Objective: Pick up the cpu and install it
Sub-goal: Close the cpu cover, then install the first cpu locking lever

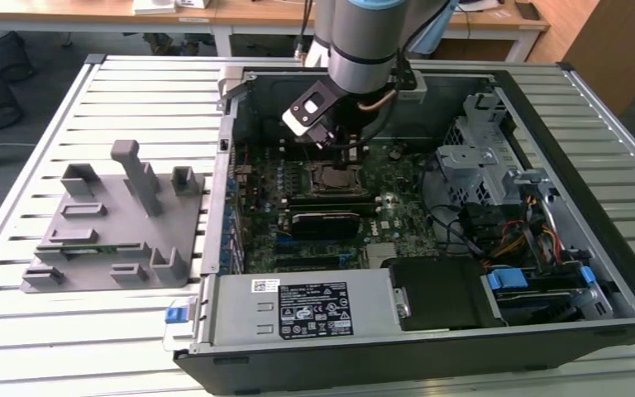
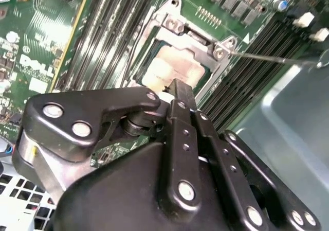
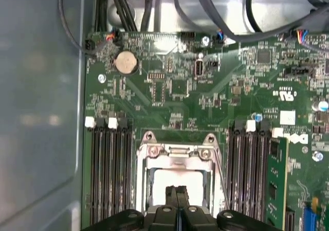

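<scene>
Here we see the arm's hand [image 3: 177, 190] hanging over the motherboard [image 3: 169, 92] inside an open computer case [image 1: 406, 364], which lies on a slatted desk [image 1: 141, 99]. In both wrist views its two fingers [image 2: 184, 100] are pressed together and hold nothing. Their tips are right over the cpu [image 3: 164, 182], though we cannot tell whether they touch it. The cpu lies flat in its socket frame [image 3: 177, 151], its pale metal top showing through the frame's opening, with memory slots [image 3: 108, 174] on either side. At the exterior view's left, well apart from the case, a grey plastic fixture [image 1: 119, 223] stands on the desk.
</scene>
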Tool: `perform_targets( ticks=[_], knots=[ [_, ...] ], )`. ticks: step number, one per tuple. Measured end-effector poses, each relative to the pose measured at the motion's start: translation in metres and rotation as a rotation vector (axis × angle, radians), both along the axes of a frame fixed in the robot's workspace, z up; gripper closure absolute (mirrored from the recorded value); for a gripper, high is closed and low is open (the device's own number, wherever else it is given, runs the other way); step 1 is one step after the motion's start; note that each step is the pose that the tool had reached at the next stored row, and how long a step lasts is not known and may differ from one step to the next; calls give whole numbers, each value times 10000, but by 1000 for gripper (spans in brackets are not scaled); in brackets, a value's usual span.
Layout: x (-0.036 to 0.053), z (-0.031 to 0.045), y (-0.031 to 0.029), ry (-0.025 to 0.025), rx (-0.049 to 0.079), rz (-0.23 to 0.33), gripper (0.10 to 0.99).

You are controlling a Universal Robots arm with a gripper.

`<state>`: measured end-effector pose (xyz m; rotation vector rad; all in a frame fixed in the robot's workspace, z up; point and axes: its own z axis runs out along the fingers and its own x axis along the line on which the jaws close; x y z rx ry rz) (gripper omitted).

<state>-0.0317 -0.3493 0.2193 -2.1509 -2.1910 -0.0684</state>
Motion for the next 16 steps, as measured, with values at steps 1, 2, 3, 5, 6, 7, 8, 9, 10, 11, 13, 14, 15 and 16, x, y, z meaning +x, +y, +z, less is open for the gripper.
perform_targets(
  ticks=[1,2,3,5,6,7,8,9,10,11,13,14,15,16],
  knots=[
    [14,0,0,-1,1,1,976],
    [25,0,0,-1,1,0,976],
    [32,0,0,0,0,0,976],
    [38,0,0,0,0,0,976],
    [39,0,0,0,0,-1,976],
    [39,0,0,0,0,-2,976],
    [39,0,0,-1,1,-1,976],
    [40,3,1,-1,0,0,976],
    [40,8,0,1,-2,0,976],
    [40,13,0,0,-1,0,976],
    [40,21,1,-1,1,0,976],
    [40,22,1,-2,3,0,976],
    [40,24,0,-1,2,-1,976],
    [40,25,0,-1,2,0,976]
  ],
)
